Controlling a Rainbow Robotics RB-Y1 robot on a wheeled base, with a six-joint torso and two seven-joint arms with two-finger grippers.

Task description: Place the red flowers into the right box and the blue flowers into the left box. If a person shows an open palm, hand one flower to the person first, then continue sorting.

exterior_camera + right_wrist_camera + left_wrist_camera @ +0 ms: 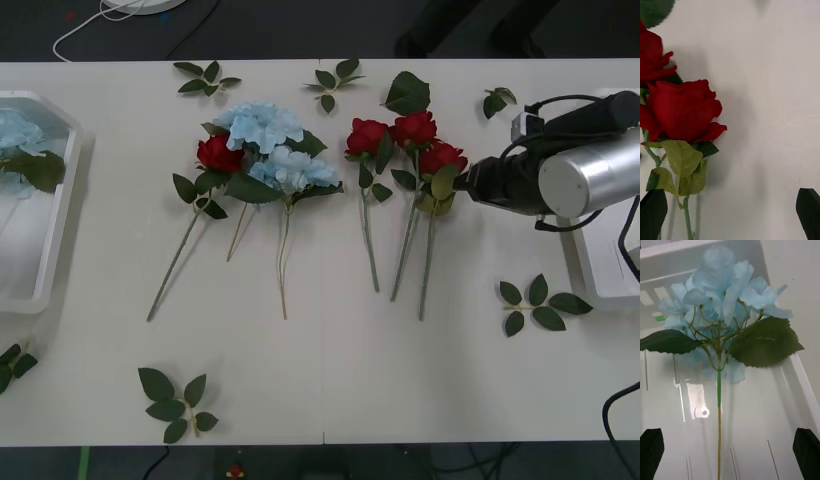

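Note:
Three red flowers (413,130) lie side by side right of centre, and another red flower (219,153) lies beside two blue flowers (262,125) at centre left. My right gripper (462,187) reaches in from the right, just beside the rightmost rose (681,112). It is open (730,210), the rose's leaves close to one black finger (653,213). The right box (600,270) is partly hidden behind that arm. My left gripper (730,446) hangs open over the left box (50,270), where a blue flower (722,292) lies free between the fingers.
Loose green leaf sprigs lie scattered: along the far edge (208,78), at the near left (175,400) and at the right (540,303) near the right box. A white cable (100,20) runs beyond the table's far edge. Bare table surface lies in front of the stems.

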